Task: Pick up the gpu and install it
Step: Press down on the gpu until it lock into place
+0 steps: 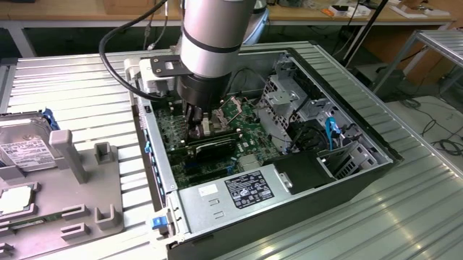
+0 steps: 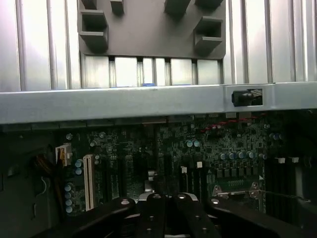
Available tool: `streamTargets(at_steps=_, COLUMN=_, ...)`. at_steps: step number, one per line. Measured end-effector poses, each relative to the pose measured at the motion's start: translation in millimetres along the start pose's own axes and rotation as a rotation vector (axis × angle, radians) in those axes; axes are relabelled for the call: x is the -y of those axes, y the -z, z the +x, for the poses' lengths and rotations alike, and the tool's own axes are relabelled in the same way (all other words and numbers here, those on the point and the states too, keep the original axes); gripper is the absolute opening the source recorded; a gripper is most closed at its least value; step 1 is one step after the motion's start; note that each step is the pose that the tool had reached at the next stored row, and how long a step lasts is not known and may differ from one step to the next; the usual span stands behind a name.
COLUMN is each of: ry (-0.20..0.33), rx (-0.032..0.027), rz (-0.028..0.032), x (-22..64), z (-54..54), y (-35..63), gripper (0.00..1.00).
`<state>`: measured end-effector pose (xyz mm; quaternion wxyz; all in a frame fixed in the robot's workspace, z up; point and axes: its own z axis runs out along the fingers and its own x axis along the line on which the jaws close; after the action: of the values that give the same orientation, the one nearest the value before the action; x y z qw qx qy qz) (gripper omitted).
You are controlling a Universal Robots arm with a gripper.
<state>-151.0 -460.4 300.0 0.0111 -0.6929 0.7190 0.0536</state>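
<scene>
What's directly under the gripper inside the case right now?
Under the gripper, the gpu stands upright on the green motherboard, with the power supply nearer the camera. The slot beneath the card is hidden.

Green motherboard at centre of the exterior view, dotted with small silver parts. Black gpu just below centre, thin green edge. Silver-grey arm at top centre with a black band; black gripper under it. Black cable at upper left. Silver power supply at lower centre, black-and-white label. Blue cable at right of centre. Grey holder tray at lower left; silver hard drive at left edge with white label. Ribbed silver table. Blue latch near bottom. In the wrist view: dark green motherboard across the middle, white slot at lower left, red wires right of centre, grey case rail.
</scene>
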Motion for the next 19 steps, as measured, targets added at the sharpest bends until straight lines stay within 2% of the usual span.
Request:
streamTargets(at_steps=3, ry=0.011, rx=-0.0010, rz=0.0020, x=7.9, z=0.0, y=-2.4, gripper=0.11)
streamTargets(at_steps=4, ry=0.015, rx=-0.0042, rz=0.0018, x=15.1, z=0.0, y=-4.9, gripper=0.11)
streamTargets(at_steps=6, ry=0.019, rx=-0.0077, rz=0.0016, x=23.7, z=0.0, y=-8.0, gripper=0.11)
streamTargets(at_steps=10, ry=0.028, rx=-0.0105, rz=0.0009, x=36.7, z=0.3, y=-13.8, gripper=0.11)
streamTargets(at_steps=15, ry=0.030, rx=-0.0114, rz=0.0017, x=40.9, z=6.5, y=-19.2, gripper=0.11)
streamTargets(at_steps=19, ry=0.030, rx=-0.0113, rz=0.0024, x=41.0, z=6.8, y=-21.7, gripper=0.11)
